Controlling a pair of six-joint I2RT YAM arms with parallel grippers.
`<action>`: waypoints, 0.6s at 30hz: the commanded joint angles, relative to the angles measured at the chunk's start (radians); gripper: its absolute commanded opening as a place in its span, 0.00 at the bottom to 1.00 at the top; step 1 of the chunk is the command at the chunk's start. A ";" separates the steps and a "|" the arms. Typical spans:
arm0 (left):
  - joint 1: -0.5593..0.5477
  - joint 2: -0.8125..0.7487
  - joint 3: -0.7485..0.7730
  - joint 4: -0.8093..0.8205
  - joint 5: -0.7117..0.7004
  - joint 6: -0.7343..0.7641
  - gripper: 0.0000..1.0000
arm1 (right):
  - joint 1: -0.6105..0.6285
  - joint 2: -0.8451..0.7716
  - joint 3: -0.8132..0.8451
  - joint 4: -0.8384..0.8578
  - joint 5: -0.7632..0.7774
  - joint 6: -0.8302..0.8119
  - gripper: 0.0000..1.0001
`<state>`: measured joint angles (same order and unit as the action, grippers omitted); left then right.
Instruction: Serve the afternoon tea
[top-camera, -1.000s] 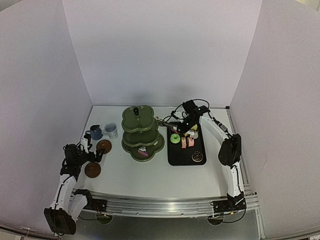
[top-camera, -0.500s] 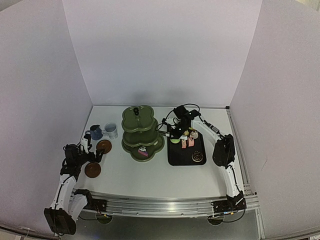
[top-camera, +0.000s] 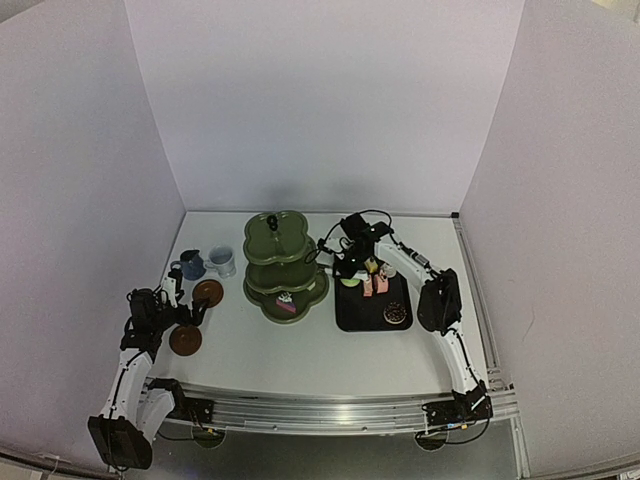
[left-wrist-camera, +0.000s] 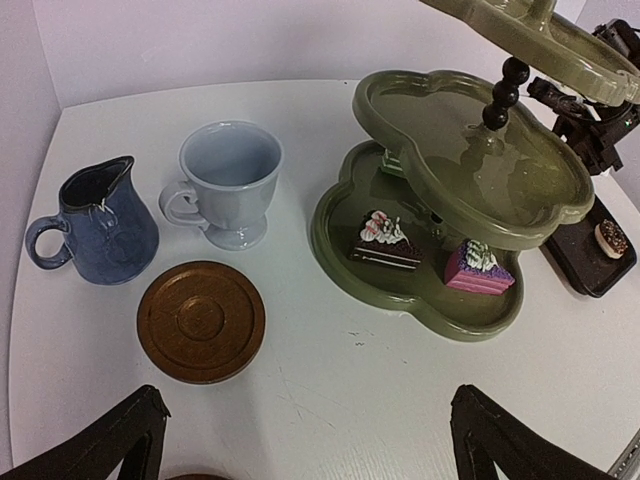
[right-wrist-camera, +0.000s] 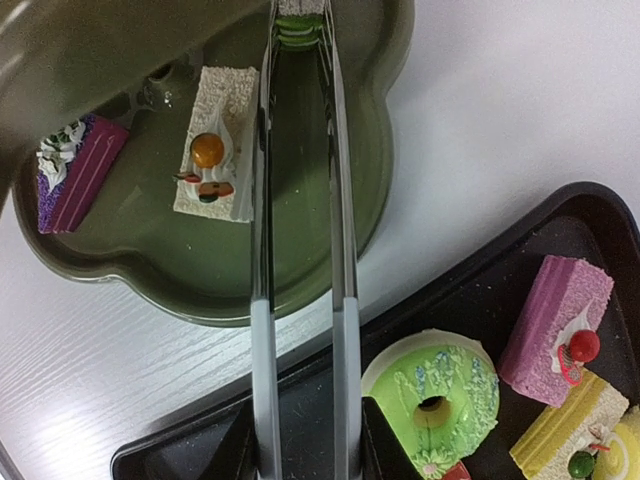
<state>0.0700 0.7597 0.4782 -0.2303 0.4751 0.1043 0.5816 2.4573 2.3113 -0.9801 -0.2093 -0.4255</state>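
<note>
On the tabletop (top-camera: 300, 350) the olive-green stand (top-camera: 285, 262) sits centre-back. The black tray (top-camera: 350, 318) lies just beside it on the right, so we read the layout as a short carry from tray to tiers. The right arm folds at the elbow and leans left across the tray. Its right gripper (right-wrist-camera: 305, 455) is closed around the metal tongs (right-wrist-camera: 343, 250), whose tips reach over the lowest tier. They pinch something green and white at the frame's top edge, probably a small cake (right-wrist-camera: 298, 20), though it is cropped.

The left arm lies low at the near left corner, its left gripper (left-wrist-camera: 307, 410) spread wide and holding nothing. It faces the dark-blue jug (left-wrist-camera: 100, 225), the white cup (left-wrist-camera: 230, 180) and a brown saucer (left-wrist-camera: 201, 320); the cup is not on a saucer yet.

A white-topped slice (right-wrist-camera: 215, 140) and a purple-pink slice (right-wrist-camera: 75, 170) lie on the lowest tier. The green doughnut (right-wrist-camera: 432, 390) and other cakes wait on the tray.
</note>
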 joint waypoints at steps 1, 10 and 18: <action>-0.002 -0.007 0.002 0.003 -0.003 0.008 0.99 | 0.015 0.009 0.063 0.036 -0.018 -0.004 0.22; -0.002 -0.004 -0.001 0.007 -0.002 0.008 0.99 | 0.015 0.003 0.066 0.046 -0.010 0.017 0.41; -0.002 -0.006 -0.003 0.005 0.002 0.009 0.99 | 0.015 -0.031 0.053 0.048 0.033 0.047 0.41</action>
<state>0.0700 0.7597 0.4778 -0.2363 0.4751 0.1043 0.5926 2.4676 2.3302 -0.9574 -0.1918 -0.4033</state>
